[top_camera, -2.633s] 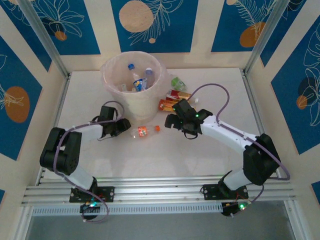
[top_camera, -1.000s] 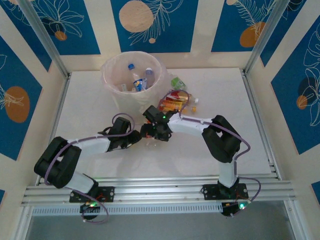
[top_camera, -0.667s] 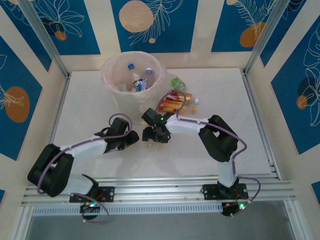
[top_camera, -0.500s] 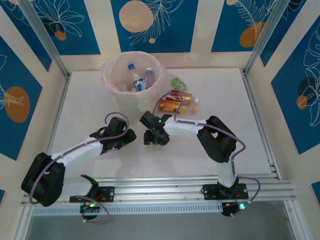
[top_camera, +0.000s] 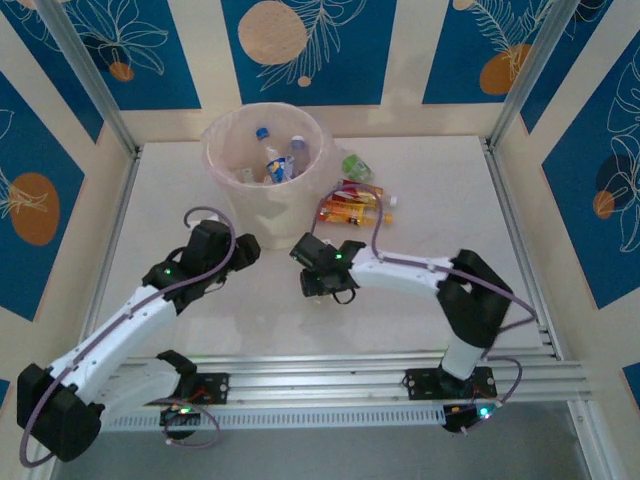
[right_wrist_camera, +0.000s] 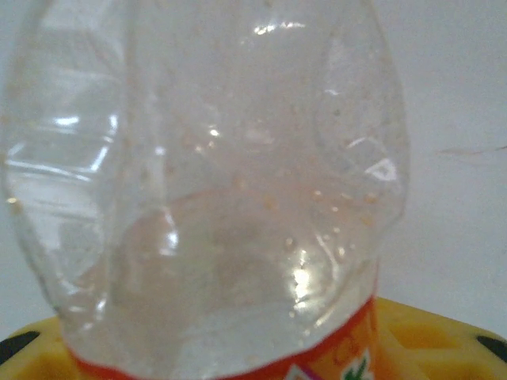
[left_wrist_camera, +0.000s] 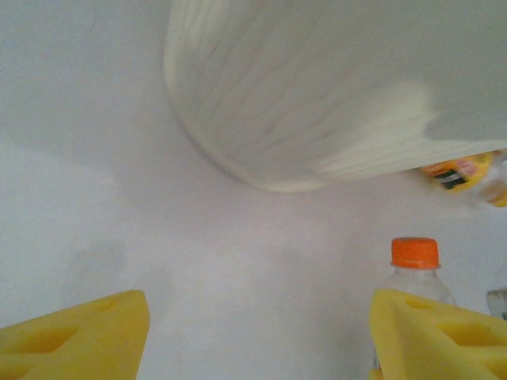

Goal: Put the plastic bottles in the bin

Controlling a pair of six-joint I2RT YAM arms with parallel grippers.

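A clear plastic bottle (right_wrist_camera: 214,182) with an orange-red label takes up most of the right wrist view, its lower end between my right gripper's yellow pads (right_wrist_camera: 444,340). From above, my right gripper (top_camera: 312,278) sits in front of the bin (top_camera: 222,190), covering that bottle. In the left wrist view the bottle's orange cap (left_wrist_camera: 414,253) stands up behind my right-hand finger (left_wrist_camera: 444,336). My left gripper (top_camera: 240,250) is open with nothing in it, just left of the bin's base, its jaws wide apart over bare table (left_wrist_camera: 257,348). Several bottles (top_camera: 272,160) lie inside the bin.
A few orange and red bottles (top_camera: 350,207) and a green one (top_camera: 355,165) lie on the white table right of the bin. The bin's pale wall (left_wrist_camera: 317,103) looms close ahead of the left gripper. Metal frame posts and patterned walls enclose the table.
My right gripper swung in from the right onto the orange-capped bottle lying in front of the bin and closed on it. My left gripper rose up, away from the bottle.
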